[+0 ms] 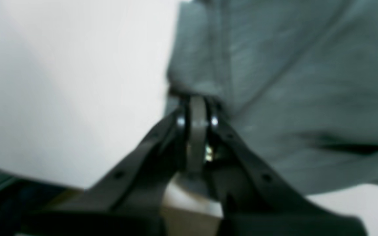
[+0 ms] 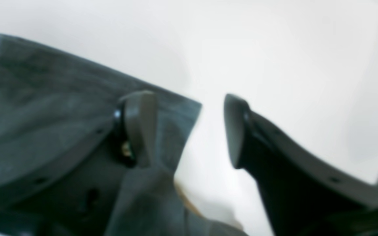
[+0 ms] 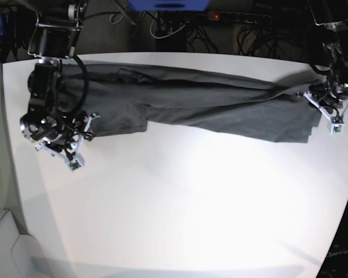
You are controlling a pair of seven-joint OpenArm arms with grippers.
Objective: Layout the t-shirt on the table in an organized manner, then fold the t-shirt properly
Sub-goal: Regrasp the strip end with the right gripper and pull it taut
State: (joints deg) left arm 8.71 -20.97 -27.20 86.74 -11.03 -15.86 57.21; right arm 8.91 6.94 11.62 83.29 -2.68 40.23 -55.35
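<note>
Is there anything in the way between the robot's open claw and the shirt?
Nothing visible. The right gripper is open right at a corner of the t-shirt: one finger sits over the cloth, the other over the bare table, with nothing else between them. The left gripper is already shut on the t-shirt's other end.

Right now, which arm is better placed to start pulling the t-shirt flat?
Left. Its tool is shut on the t-shirt edge. The right tool is open, one finger over cloth, gripping nothing.

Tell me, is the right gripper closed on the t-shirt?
No: the right gripper stands open, white table showing between its fingers, beside the t-shirt corner.
</note>
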